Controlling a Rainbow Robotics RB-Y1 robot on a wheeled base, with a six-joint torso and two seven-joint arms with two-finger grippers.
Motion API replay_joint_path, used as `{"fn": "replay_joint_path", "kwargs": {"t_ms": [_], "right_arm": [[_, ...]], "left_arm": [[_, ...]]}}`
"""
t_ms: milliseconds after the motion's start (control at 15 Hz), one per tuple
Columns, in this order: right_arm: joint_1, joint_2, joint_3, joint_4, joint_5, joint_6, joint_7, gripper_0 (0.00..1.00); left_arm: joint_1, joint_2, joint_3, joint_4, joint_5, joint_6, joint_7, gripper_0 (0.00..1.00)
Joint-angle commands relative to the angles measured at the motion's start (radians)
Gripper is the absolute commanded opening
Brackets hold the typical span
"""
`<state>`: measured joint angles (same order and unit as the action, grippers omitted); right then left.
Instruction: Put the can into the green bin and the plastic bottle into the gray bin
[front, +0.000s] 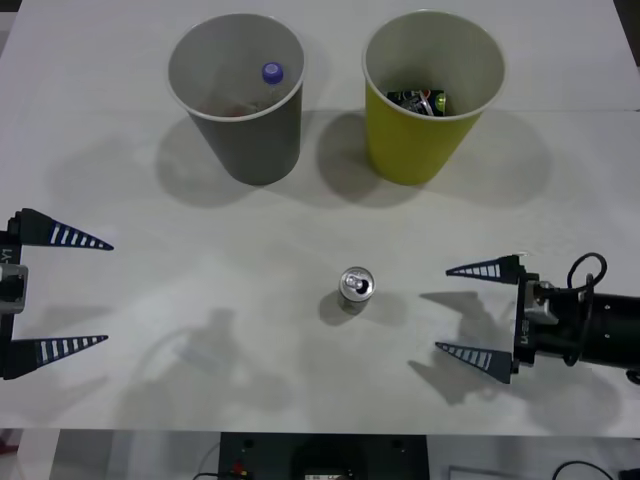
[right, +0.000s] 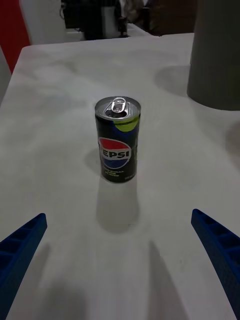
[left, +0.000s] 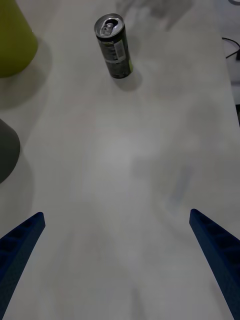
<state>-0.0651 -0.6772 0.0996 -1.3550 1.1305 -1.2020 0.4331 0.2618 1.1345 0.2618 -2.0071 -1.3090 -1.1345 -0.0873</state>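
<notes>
- Two bins stand side by side at the far half of your white bench (front: 120, 180), well apart from both tools: the gray bin (front: 250, 140) on the left, the green bin (front: 420, 140) on the right.
- Your right tool (front: 470, 310) hovers low at the right side of the bench, fingers spread wide and pointing toward the can, with a clear gap between them.
- Your left tool (front: 75, 292) sits at the left edge, also wide apart and holding nothing.
- The can (front: 356, 288) stands upright near the bench's middle, just ahead of the right tool; another can (front: 420, 100) lies inside the green bin.
- The plastic bottle (front: 271, 74) stands inside the gray bin, its blue-purple cap up.
</notes>
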Motion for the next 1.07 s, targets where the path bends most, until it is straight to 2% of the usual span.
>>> {"fn": "replay_joint_path", "kwargs": {"t_ms": [67,333,467,1067], "right_arm": [[-0.045,0.065,0.0,0.088,-0.008,-0.028,0.006,1.0],[-0.13,0.148,0.0,0.24,-0.008,-0.071,0.035,1.0],[-0.148,0.169,0.002,0.267,-0.008,-0.07,0.053,1.0],[-0.182,0.237,0.074,0.27,-0.008,0.033,0.072,1.0]], "left_arm": [[0.0,0.0,0.0,0.0,0.0,0.0,0.0,1.0],[0.0,0.0,0.0,0.0,0.0,0.0,0.0,1.0],[0.0,0.0,0.0,0.0,0.0,0.0,0.0,1.0],[0.0,0.0,0.0,0.0,0.0,0.0,0.0,1.0]]}}
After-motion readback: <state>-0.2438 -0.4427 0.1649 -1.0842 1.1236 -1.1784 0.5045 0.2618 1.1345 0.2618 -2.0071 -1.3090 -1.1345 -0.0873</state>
